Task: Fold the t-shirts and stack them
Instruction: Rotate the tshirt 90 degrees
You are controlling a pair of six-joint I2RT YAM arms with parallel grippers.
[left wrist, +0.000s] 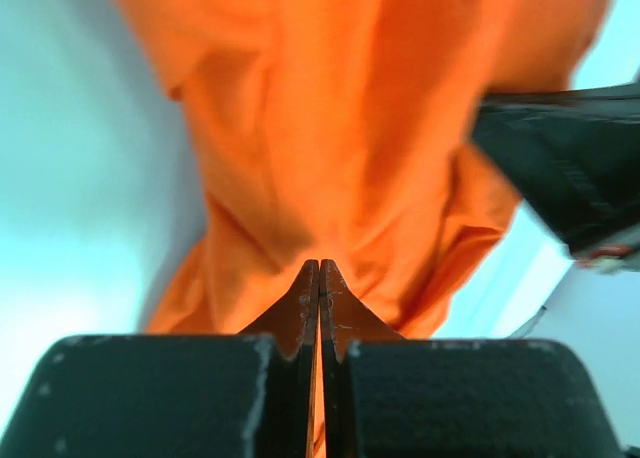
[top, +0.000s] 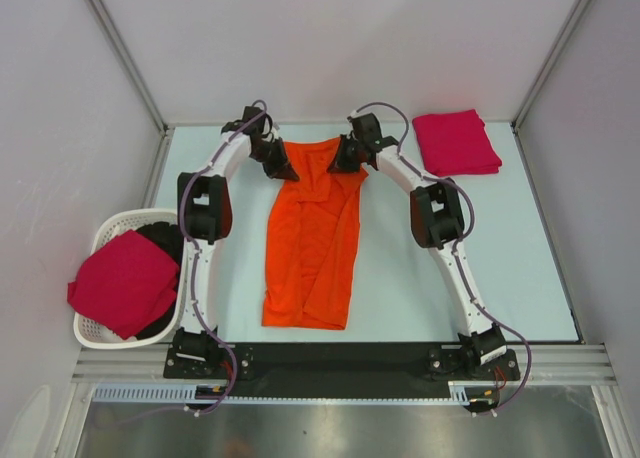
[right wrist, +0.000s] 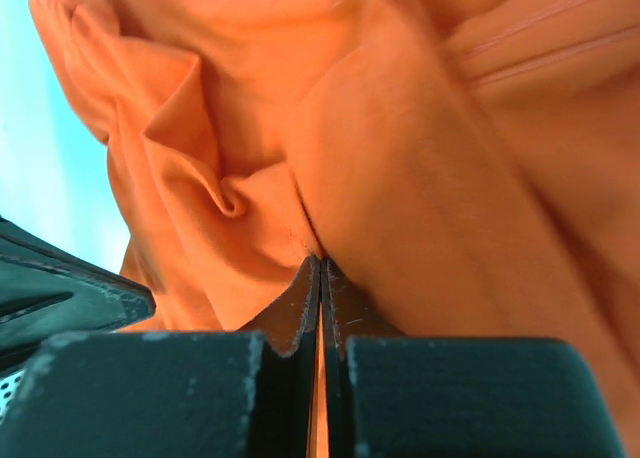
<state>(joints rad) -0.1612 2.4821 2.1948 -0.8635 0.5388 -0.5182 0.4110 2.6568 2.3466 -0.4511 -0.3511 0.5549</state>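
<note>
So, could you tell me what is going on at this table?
Both arms are working on the orange t-shirt, which lies as a narrow strip down the middle of the table. The left pincer and the right pincer are each shut on its far end. A folded crimson t-shirt sits at the far right corner; a second crimson t-shirt drapes over the white basket.

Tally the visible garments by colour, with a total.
Orange shirt: 1
Pink shirts: 2 (folded; draped)
Black cloth, in basket: 1
Total: 4
</note>
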